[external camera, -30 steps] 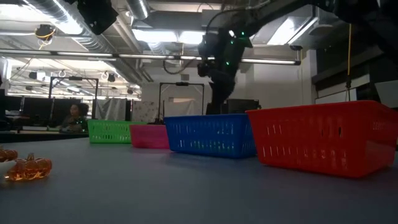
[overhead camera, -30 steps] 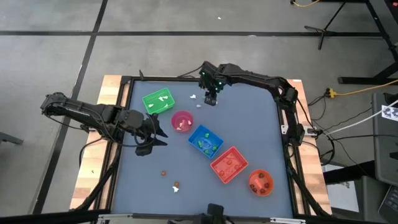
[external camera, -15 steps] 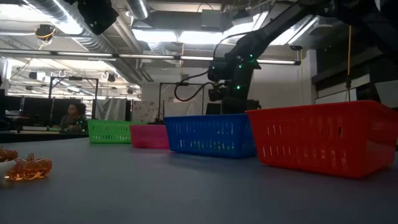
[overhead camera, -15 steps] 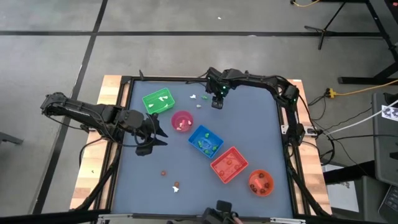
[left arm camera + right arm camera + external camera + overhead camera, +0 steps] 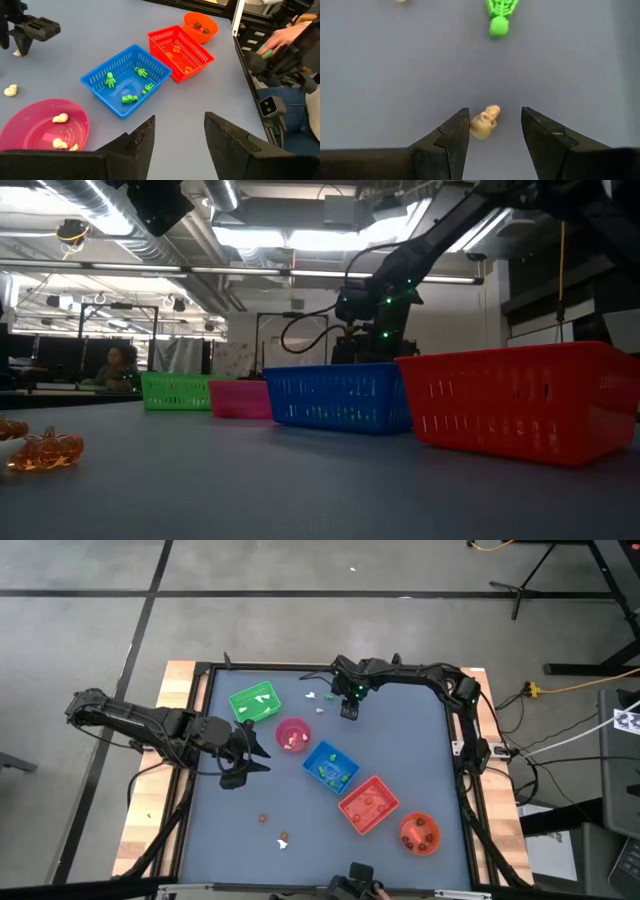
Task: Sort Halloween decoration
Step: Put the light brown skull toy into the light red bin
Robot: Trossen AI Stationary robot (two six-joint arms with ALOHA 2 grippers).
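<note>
On the grey table [image 5: 400, 740], far side, I've got the right gripper [image 5: 492, 131] released, jaws straddling a cream skull trinket [image 5: 485, 121] between them, its length lying skewed across the gap; left gripper [image 5: 177, 137] idles open.

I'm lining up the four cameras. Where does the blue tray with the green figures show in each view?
High view: blue tray at table centre, between the pink bowl and red tray.
Low view: blue tray mid-picture, same neighbours either side.
Left wrist view: blue tray centre, beyond the left gripper.
Right wrist view: not in it.
Shared landmark: the red tray.
</note>
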